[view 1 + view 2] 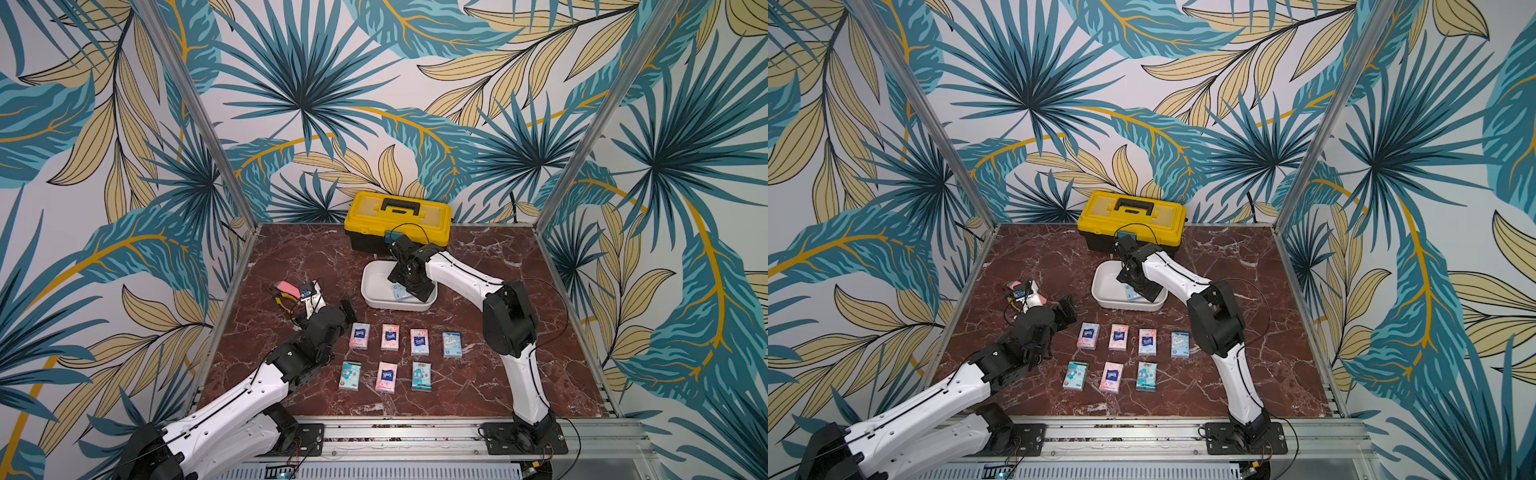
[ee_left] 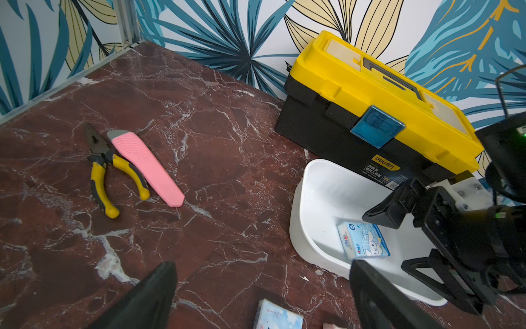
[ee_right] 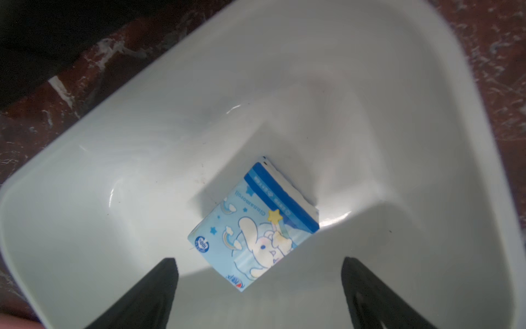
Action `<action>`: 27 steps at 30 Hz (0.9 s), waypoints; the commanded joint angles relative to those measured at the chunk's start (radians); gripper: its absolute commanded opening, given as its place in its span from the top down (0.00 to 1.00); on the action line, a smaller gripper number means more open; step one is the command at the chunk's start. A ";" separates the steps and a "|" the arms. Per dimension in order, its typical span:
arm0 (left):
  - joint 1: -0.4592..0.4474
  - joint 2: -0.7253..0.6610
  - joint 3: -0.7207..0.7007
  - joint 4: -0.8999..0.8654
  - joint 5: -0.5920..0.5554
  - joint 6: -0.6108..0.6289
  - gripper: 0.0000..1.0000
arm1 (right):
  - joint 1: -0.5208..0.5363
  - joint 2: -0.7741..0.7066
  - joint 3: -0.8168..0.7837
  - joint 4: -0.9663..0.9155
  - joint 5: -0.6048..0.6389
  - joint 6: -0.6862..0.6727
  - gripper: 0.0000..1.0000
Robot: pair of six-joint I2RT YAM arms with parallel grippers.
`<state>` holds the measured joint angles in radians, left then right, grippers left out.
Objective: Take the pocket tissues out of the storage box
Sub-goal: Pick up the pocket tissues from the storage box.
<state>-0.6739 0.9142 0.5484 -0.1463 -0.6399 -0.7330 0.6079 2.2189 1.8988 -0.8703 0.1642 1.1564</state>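
Yellow-lidded toolbox (image 2: pixel 370 94): yellow "deli" brand tag on its black front, the small print beside it too fine to read; light-blue tissue packet (image 3: pixel 253 228): "Cinnamoroll" along one side, "100%" in a round blue badge.

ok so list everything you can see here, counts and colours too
pocket tissues on the table: seven, pink, light blue and teal, two rows in front of the tub
pocket tissue in the box: one, light blue, on the tub floor
storage box: one, white, in front of the toolbox
toolbox: one, yellow lid, black base, by the back wall
pliers: one, yellow-black handles, table's left side
pink flat tool: one, beside the pliers
table: one, red-brown marble
left hand: one, black, open, over the table
right hand: one, black, open, over the boxed packet
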 commanded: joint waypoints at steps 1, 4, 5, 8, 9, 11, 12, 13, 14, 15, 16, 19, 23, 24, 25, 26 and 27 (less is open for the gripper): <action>0.006 -0.009 -0.019 0.014 -0.014 -0.004 0.00 | 0.004 0.049 0.026 -0.027 0.009 0.036 0.05; 0.006 -0.006 -0.016 0.014 -0.012 -0.003 0.00 | 0.003 0.072 0.032 -0.029 0.009 0.048 0.05; 0.006 -0.006 -0.015 0.013 -0.012 -0.003 0.00 | 0.003 0.079 0.036 -0.029 0.008 0.048 0.05; 0.006 -0.006 -0.015 0.008 -0.014 -0.003 0.00 | 0.004 0.106 0.072 -0.029 0.019 0.029 0.07; 0.006 -0.006 -0.015 0.007 -0.014 -0.003 0.00 | 0.004 0.116 0.087 -0.029 0.027 0.017 0.09; 0.005 -0.006 -0.015 0.007 -0.015 -0.006 0.00 | 0.004 0.132 0.107 -0.030 0.041 0.003 0.11; 0.006 -0.005 -0.016 0.008 -0.015 -0.006 0.00 | 0.004 0.142 0.112 -0.030 0.040 -0.001 0.12; 0.006 -0.006 -0.016 0.008 -0.015 -0.007 0.00 | 0.003 0.147 0.114 -0.031 0.041 -0.004 0.12; 0.007 -0.004 -0.016 0.008 -0.017 -0.008 0.00 | 0.004 0.154 0.116 -0.030 0.041 -0.008 0.13; 0.007 -0.006 -0.016 0.008 -0.018 -0.009 0.00 | 0.004 0.163 0.117 -0.030 0.039 -0.018 0.15; 0.005 -0.006 -0.017 0.008 -0.020 -0.011 0.00 | 0.004 0.168 0.118 -0.033 0.039 -0.027 0.16; 0.006 -0.006 -0.019 0.009 -0.020 -0.013 0.00 | 0.003 0.184 0.128 -0.034 0.056 -0.071 0.17; 0.006 -0.004 -0.024 0.009 -0.019 -0.022 0.00 | 0.003 0.193 0.146 -0.038 0.087 -0.152 0.15; 0.006 -0.005 -0.025 0.011 -0.018 -0.022 0.00 | 0.003 0.198 0.155 -0.039 0.088 -0.170 0.15; 0.006 -0.005 -0.025 0.011 -0.017 -0.022 0.00 | 0.003 0.201 0.162 -0.039 0.089 -0.187 0.15; 0.007 -0.005 -0.025 0.013 -0.017 -0.020 0.00 | 0.003 0.208 0.172 -0.039 0.091 -0.203 0.14; 0.006 -0.005 -0.025 0.013 -0.016 -0.019 0.00 | 0.002 0.209 0.176 -0.039 0.092 -0.211 0.14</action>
<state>-0.6727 0.9142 0.5461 -0.1459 -0.6441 -0.7490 0.6086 2.3875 2.0621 -0.8726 0.2272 1.0180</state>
